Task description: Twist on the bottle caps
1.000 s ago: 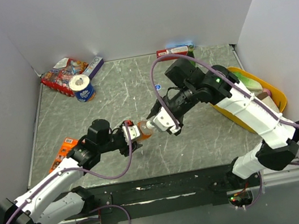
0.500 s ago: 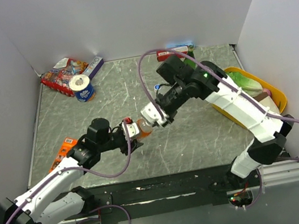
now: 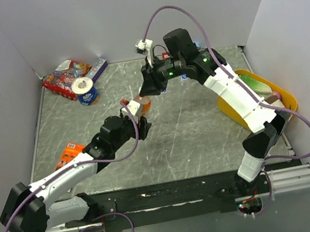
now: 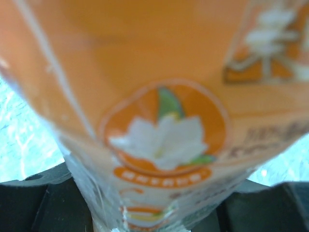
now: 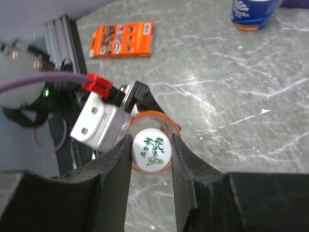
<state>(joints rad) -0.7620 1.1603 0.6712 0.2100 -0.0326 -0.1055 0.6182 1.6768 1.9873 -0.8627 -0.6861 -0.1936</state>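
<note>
A small clear bottle [image 3: 143, 103] of orange drink stands upright above the middle of the table, and my left gripper [image 3: 134, 113] is shut on its body. In the left wrist view its orange label [image 4: 159, 121] fills the frame, with the left gripper [image 4: 159, 215] dark at either side below. My right gripper [image 3: 149, 88] reaches down from above. It [image 5: 151, 151] is shut on a white bottle cap [image 5: 151, 150] with green print that sits on the bottle's mouth, the fingers [image 5: 116, 169] touching both of its sides. The bottle's orange shoulder [image 5: 170, 126] rings the cap.
A blue-and-white tape roll [image 3: 85, 91] and red snack packs [image 3: 65, 77] lie at the far left corner. An orange packet [image 3: 66, 156] lies at the left edge. A yellow bin [image 3: 261, 107] stands at the right. Purple cables loop over both arms.
The left arm has carried the bottle farther back and stood it up. The right arm swung up over it, and its gripper has closed on the cap from above.
</note>
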